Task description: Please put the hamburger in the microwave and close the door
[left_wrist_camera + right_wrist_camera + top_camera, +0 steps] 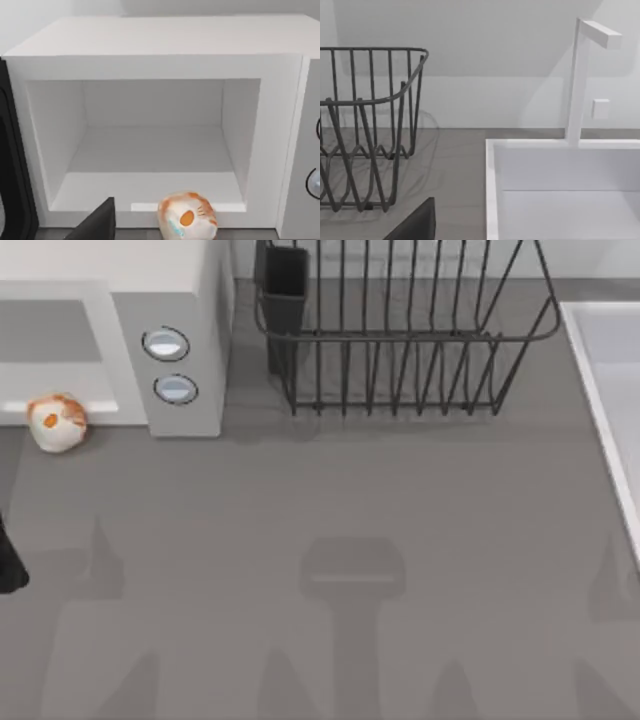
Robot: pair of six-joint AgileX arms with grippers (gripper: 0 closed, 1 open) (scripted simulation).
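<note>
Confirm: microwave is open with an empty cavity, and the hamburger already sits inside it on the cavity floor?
Not quite. The microwave is open and its cavity is empty, but the hamburger is not inside: it sits on the table just in front of the opening. The left wrist view shows this, and the top view agrees.

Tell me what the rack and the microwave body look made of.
Rack: thin dark wire, probably coated metal, judging by its slim bent rods. Microwave: smooth matte off-white shell, painted metal or plastic; the flat, even surface leaves that open.
</note>
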